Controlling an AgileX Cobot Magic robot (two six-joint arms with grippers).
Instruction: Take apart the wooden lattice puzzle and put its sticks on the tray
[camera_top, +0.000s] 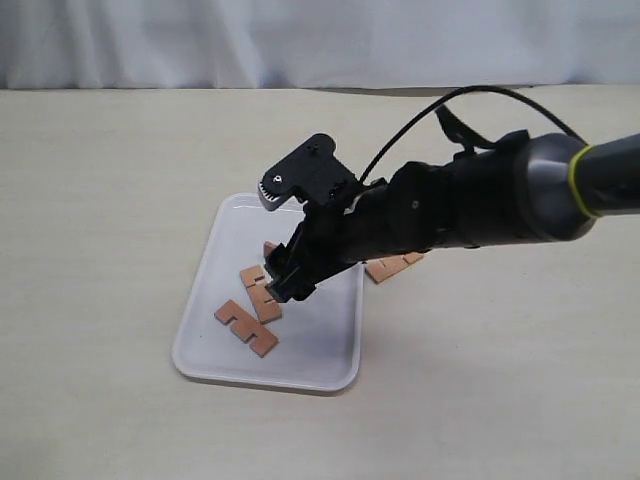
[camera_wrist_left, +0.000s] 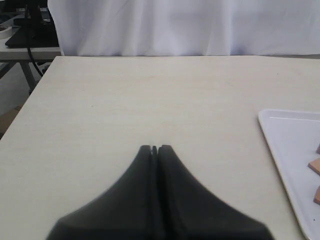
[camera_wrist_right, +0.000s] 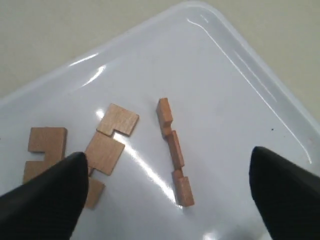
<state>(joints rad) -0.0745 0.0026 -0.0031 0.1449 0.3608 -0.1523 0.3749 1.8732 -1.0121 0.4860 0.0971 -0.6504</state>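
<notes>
No assembled lattice puzzle shows; its sticks lie apart. The white tray (camera_top: 320, 345) holds three reddish-brown notched sticks: one (camera_top: 246, 327) near the front, one (camera_top: 262, 292) by my fingers, and one (camera_top: 268, 247) mostly hidden behind the arm. A fourth stick (camera_top: 392, 266) lies on the table just right of the tray, under the arm. My right gripper (camera_top: 285, 235) hangs open over the tray with nothing in it. In the right wrist view the gripper (camera_wrist_right: 167, 155) straddles a stick standing on edge (camera_wrist_right: 173, 150); two flat sticks (camera_wrist_right: 107, 145) (camera_wrist_right: 42, 150) lie beside it on the tray (camera_wrist_right: 225, 90). My left gripper (camera_wrist_left: 155, 148) is shut and empty, away from the tray (camera_wrist_left: 287, 140).
A white curtain (camera_top: 300, 40) closes off the back of the beige table (camera_top: 100, 200). The right arm's black cable (camera_top: 420, 115) loops above it. In the left wrist view a side table with dark equipment (camera_wrist_left: 25, 30) stands beyond the table's corner.
</notes>
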